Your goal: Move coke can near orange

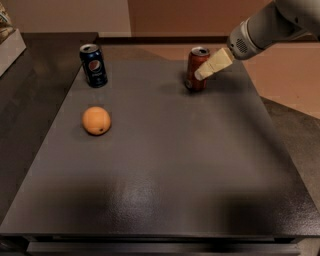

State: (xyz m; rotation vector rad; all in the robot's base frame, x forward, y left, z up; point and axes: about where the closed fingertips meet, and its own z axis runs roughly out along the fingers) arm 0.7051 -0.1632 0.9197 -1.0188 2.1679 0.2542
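Looked like a bare lab or office corner: dark desk point(175, 180), plain beige wall point(60, 15), tan floor point(287, 80), tool point(206, 70) beside coke can point(193, 64).

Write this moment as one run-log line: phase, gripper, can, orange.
phase: pre-grasp | gripper: at right side of coke can | coke can: upright, table rear | orange: far left, nearer front, untouched

We count two cans on one dark table point(175, 175): one coke can point(193, 67) and one blue Pepsi can point(93, 65). We log one orange point(96, 120). One gripper point(201, 75), just beside the coke can's right side.
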